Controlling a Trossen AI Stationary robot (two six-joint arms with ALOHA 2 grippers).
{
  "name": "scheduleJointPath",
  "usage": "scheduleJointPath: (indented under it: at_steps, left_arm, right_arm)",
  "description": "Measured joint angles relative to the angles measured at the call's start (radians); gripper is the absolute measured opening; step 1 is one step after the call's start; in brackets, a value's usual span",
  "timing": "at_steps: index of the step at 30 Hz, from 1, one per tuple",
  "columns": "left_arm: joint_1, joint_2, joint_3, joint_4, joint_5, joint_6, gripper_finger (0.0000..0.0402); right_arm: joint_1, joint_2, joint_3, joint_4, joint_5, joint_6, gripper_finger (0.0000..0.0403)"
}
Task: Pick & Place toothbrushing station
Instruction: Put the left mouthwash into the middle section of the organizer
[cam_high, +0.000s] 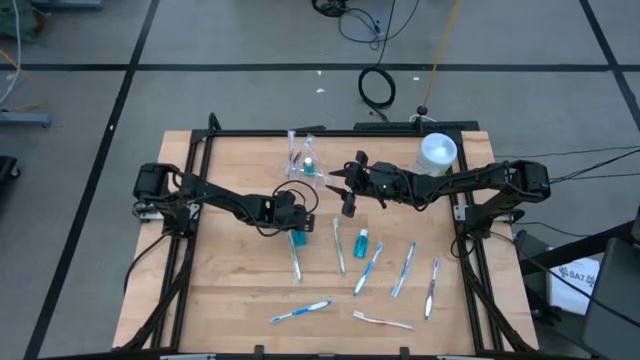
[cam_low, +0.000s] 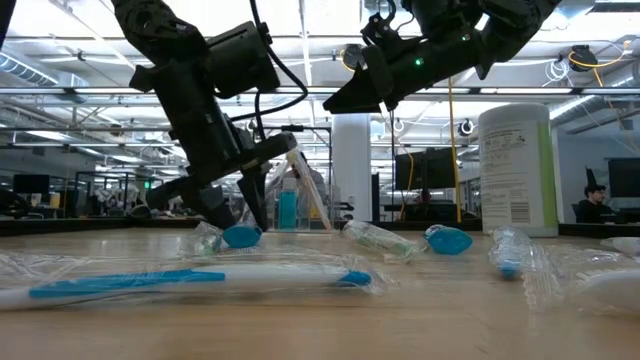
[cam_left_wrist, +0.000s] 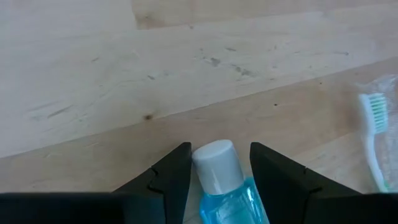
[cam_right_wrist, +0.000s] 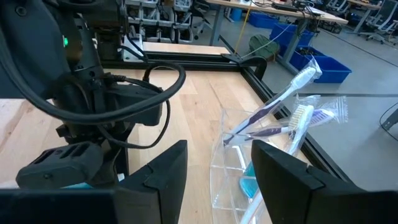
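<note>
On the pale wooden table (cam_high: 230, 290), the left gripper (cam_high: 297, 230) sits low near the middle, its two dark fingers (cam_left_wrist: 171, 180) standing on either side of a small teal mouthwash bottle with a white cap (cam_left_wrist: 219, 180); the bottle lies between them, though whether they press on it cannot be told. In the low view this gripper reaches down almost to the tabletop. The right gripper (cam_high: 349, 192) hangs higher, just to the right of a small clear plastic cup (cam_high: 304, 160) at the far middle of the table, with its fingers parted and nothing between them. The cup holds a few slim toothbrushes (cam_right_wrist: 283, 102) leaning out over its rim and a teal bottle (cam_right_wrist: 249, 183) standing inside. A second small teal mouthwash bottle (cam_high: 361, 243) lies flat right of the left gripper. Slim blue and white wrapped toothbrushes (cam_high: 403, 270) are scattered across the near half of the table, one blue one (cam_high: 301, 311) and one white-and-pink one (cam_high: 382, 320) closest to the near edge. A taller white cylindrical canister (cam_high: 437, 153) stands at the far right, beside the right arm.
</note>
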Motion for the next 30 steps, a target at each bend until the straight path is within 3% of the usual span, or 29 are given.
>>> scheduleJointPath:
  at_steps: [30]
  left_arm:
    - [0.0,-0.004,-0.002,-0.003,0.011,0.034,0.0172]
  right_arm:
    - [0.0,0.0,0.0,-0.006,0.0,0.0,0.0173]
